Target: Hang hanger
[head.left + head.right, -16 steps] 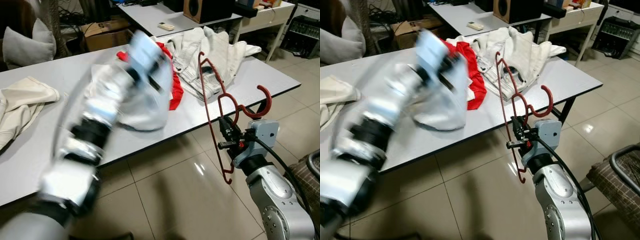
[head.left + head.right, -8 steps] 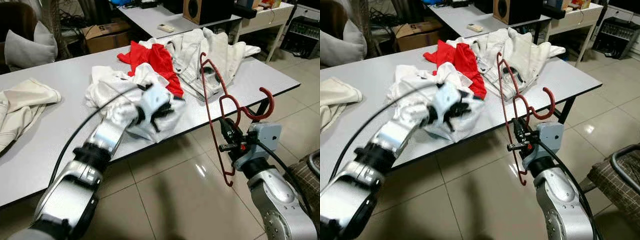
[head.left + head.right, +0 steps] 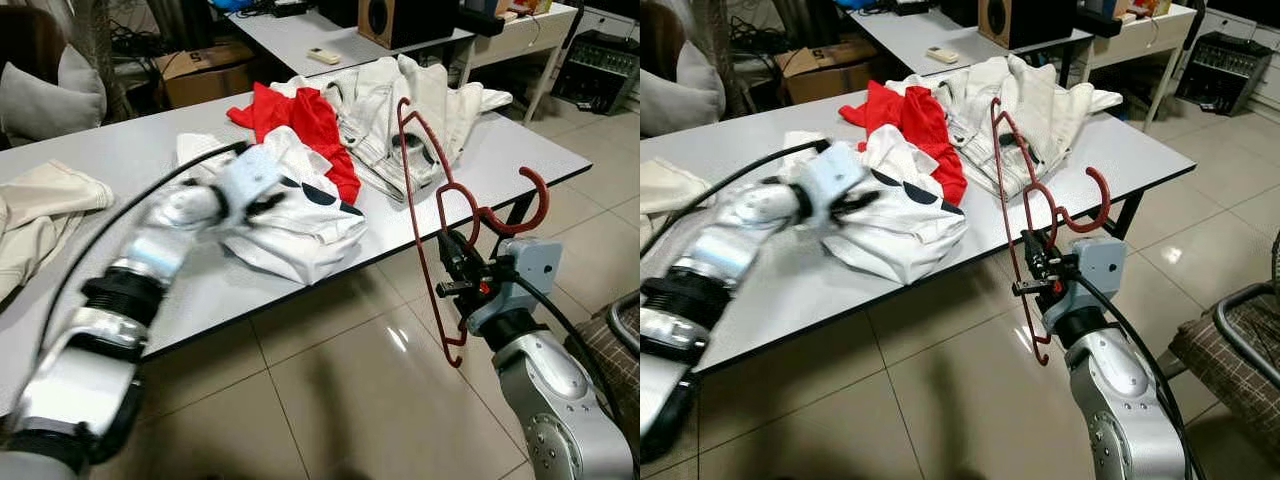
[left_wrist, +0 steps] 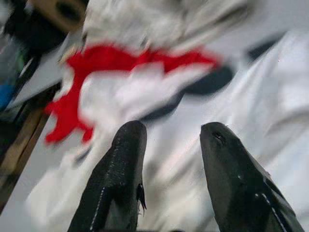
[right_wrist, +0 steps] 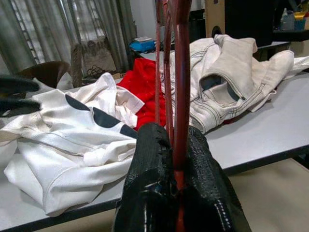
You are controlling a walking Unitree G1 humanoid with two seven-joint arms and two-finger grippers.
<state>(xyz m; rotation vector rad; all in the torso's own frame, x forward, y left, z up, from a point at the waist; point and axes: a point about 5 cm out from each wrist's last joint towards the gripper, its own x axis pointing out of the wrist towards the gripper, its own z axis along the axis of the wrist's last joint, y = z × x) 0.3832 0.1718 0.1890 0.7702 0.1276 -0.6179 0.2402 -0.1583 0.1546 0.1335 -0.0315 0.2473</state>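
Note:
A dark red wire hanger (image 3: 537,203) stands upright in front of the table's near edge, with its hook pointing right. My right gripper (image 3: 448,272) is shut on its lower neck; the right wrist view shows the fingers (image 5: 149,159) clamped around the hanger (image 5: 181,58). My left gripper (image 3: 268,203) is stretched over the table, just above a crumpled white shirt with dark dots (image 3: 300,225). It is open (image 4: 171,130), and the shirt (image 4: 270,96) lies blurred beyond its fingers.
A red garment (image 3: 305,120) and a cream jacket (image 3: 420,95) lie further back on the grey table (image 3: 520,150). A beige cloth (image 3: 40,200) sits at its left end. A chair (image 3: 620,340) stands at the right, and a second table (image 3: 300,30) behind.
My left arm swung down from a raised, blurred pose onto the white shirt, then drew leftward over it. The right gripper and hanger have stayed in place.

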